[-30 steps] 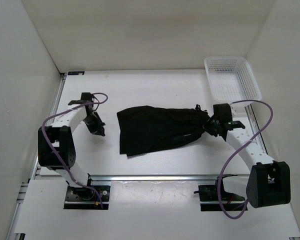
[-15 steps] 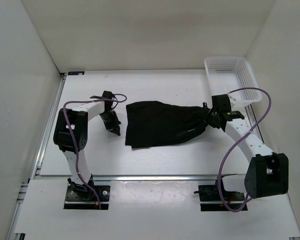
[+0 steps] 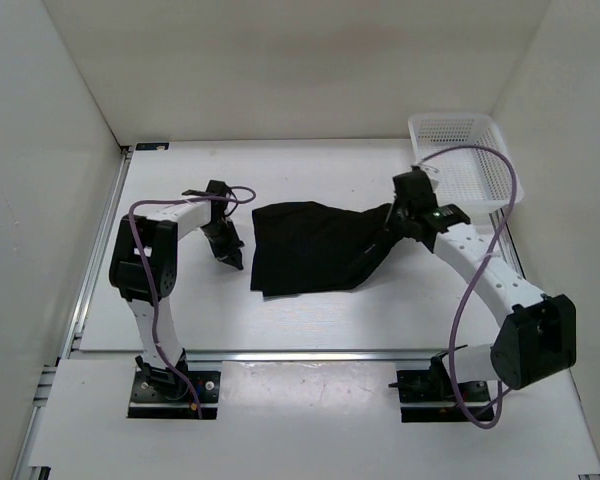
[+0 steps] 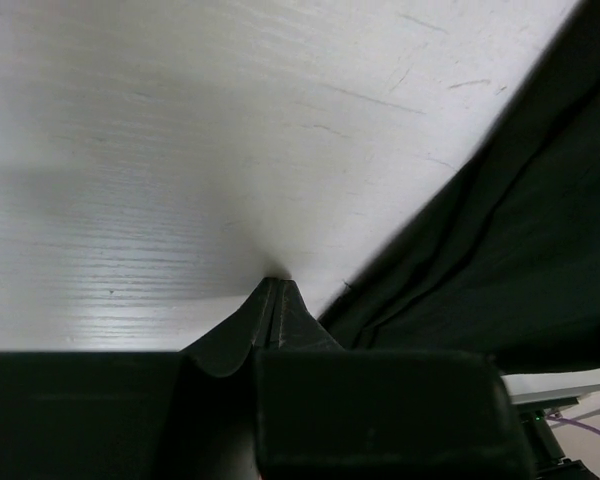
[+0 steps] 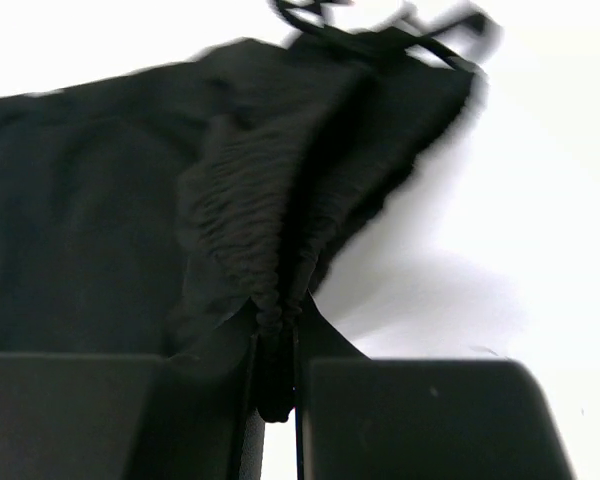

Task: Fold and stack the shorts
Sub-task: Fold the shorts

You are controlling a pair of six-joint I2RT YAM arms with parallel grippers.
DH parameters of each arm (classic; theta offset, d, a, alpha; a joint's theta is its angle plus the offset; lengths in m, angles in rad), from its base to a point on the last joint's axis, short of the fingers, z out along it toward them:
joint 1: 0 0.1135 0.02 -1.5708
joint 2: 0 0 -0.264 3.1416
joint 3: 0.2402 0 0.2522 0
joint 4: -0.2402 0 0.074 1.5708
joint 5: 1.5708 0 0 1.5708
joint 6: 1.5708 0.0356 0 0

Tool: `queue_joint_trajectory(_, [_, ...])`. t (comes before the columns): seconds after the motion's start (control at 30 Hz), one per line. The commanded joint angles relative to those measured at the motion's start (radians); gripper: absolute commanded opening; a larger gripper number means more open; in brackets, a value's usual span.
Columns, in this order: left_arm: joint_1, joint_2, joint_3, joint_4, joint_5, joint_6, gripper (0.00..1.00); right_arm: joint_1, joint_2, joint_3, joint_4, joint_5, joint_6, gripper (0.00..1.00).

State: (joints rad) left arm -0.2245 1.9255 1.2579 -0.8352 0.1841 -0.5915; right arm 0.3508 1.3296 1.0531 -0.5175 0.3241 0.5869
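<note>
The right claw (image 5: pixel 277 335) is seen clamped on the shorts (image 3: pixel 305 245): a bunched, gathered ridge of black cloth is pinched between its two fingers, with the jaws nearly together. From that pinch the fabric is lifted into a fold, and the rest of the garment is spread flat on the table (image 3: pixel 310 320) to the claw's left. A thin cord (image 5: pixel 380 40) (blurred in the right wrist view) is visible at the far end of the gathered part, ahead of the fingers. The white mesh basket (image 3: pixel 505 170) is placed beyond this claw and to its right, apart from the cloth.

The left claw (image 4: pixel 277 285) is closed on nothing, its tips pressed together and pointed down at bare tabletop. The near edge of the shorts is found just to its right, close but not caught between the fingers.
</note>
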Motion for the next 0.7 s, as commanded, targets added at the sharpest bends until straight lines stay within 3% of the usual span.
queue_joint_trajectory(0.0, [0.001,0.024,0.021,0.028,-0.003,-0.001,0.1,0.158,0.054,0.142,0.014,0.073,-0.087,0.0])
queue_joint_trajectory(0.27, [0.001,0.024,0.021,0.028,0.006,-0.001,0.1,0.603,0.395,0.481,-0.032,0.246,-0.26,0.0])
queue_joint_trajectory(0.47, [0.01,-0.008,-0.011,0.028,-0.005,-0.01,0.1,0.735,0.606,0.705,-0.079,0.261,-0.302,0.0])
queue_joint_trajectory(0.5, [0.02,-0.017,-0.011,0.028,-0.005,-0.01,0.1,0.749,0.621,0.735,-0.09,0.26,-0.302,0.36])
queue_joint_trajectory(0.57, [0.045,-0.028,-0.032,0.028,0.005,-0.01,0.1,0.761,0.622,0.777,-0.101,0.25,-0.311,0.87])
queue_joint_trajectory(0.6, [0.069,-0.043,-0.046,0.028,0.005,0.002,0.1,0.761,0.597,0.777,-0.101,0.25,-0.311,0.99])
queue_joint_trajectory(0.67, [0.097,-0.068,-0.055,0.028,0.005,0.024,0.22,0.761,0.518,0.739,-0.073,0.224,-0.32,0.99])
